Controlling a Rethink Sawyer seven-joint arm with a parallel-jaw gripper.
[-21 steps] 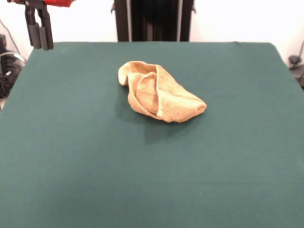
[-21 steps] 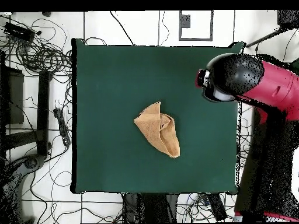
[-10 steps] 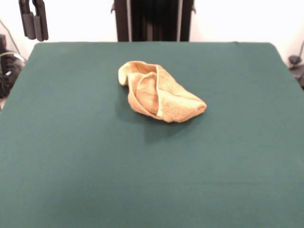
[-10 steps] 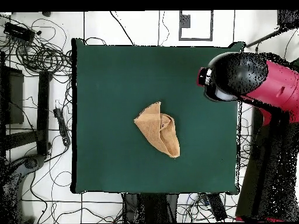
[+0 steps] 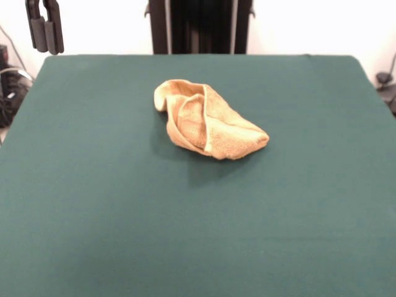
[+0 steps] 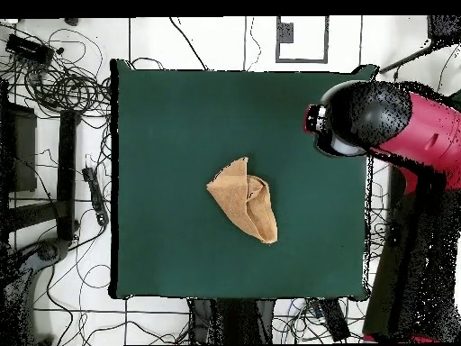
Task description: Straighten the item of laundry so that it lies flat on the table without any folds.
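Gripper in the upper left corner of the front view, hanging above the table's far left corner, high over the surface and touching nothing. Two dark fingers pointing straight down, standing close together with only a thin gap between them, so narrow and holding nothing. Only the lower part of the gripper visible here; the rest cut off by the top edge of the frame.

In the overhead view, arm entering from the right side of the frame, red shell with a black rounded head, reaching leftward over the upper right part of the table. Black head covering the table's right edge; the fingers themselves hidden under it in this view. Darker part of the arm running down along the right side, outside the table.

Towel lying near the middle of the green table, a little toward the upper part in the front view, well apart from the gripper. Golden yellow-orange cloth, crumpled and folded over itself, with a paler hem running as a curved line across the top fold. Rounded bunch at its upper left, a narrower end pointing to the lower right. In the overhead view, towel roughly triangular, near the centre of the table.

Cables scattered on the floor at the left of the overhead view.
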